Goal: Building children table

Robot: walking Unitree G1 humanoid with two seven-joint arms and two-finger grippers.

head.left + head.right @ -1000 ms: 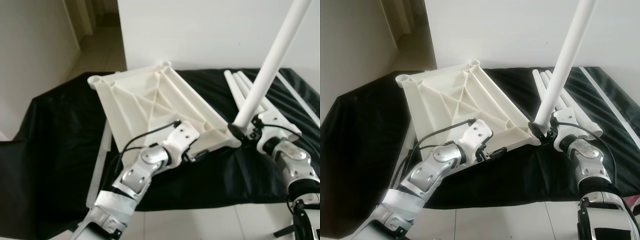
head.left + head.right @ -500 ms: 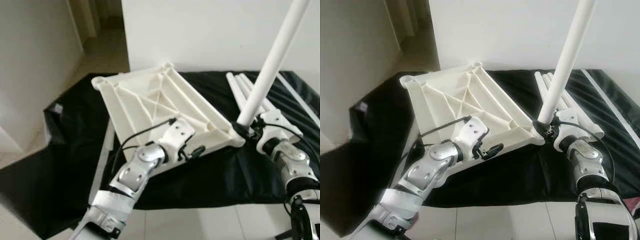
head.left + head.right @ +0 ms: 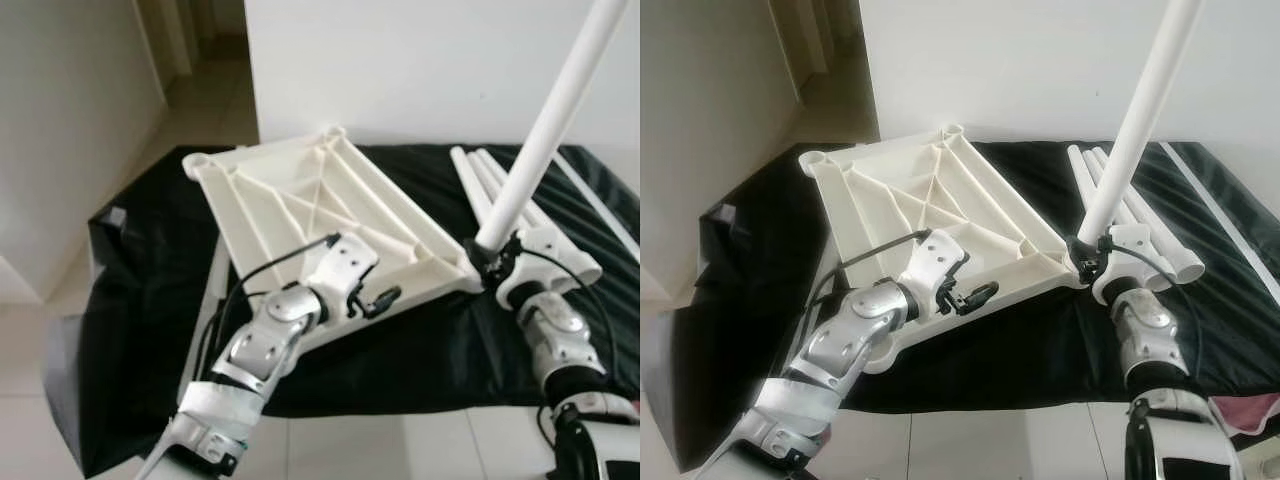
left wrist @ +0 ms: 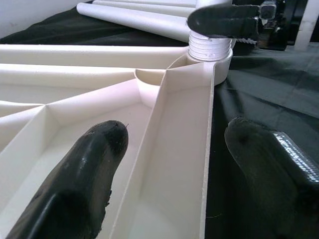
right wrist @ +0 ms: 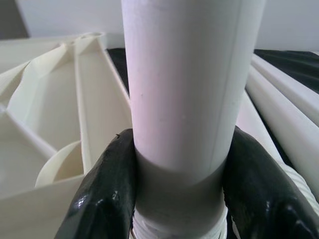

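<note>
The cream tabletop (image 3: 310, 200) lies upside down on the black cloth, ribs facing up. My left gripper (image 3: 385, 298) is open at its near rim, and its fingers (image 4: 84, 169) stand wide apart on either side of the rim wall. A white leg (image 3: 545, 120) rises tilted from the near right corner socket (image 4: 209, 52). My right gripper (image 3: 490, 262) is shut on the leg's base just above the threads, with the fingers (image 5: 107, 189) pressing on both sides.
Spare white legs (image 3: 480, 175) lie side by side on the cloth right of the tabletop. A long white strip (image 3: 1220, 210) lies further right, and another strip (image 3: 210, 300) pokes out under the tabletop's left side. A white wall stands behind; tiled floor is in front.
The camera has shifted a little. My left gripper is still at the near rim and its fingers now show apart. The right gripper stays on the leg.
</note>
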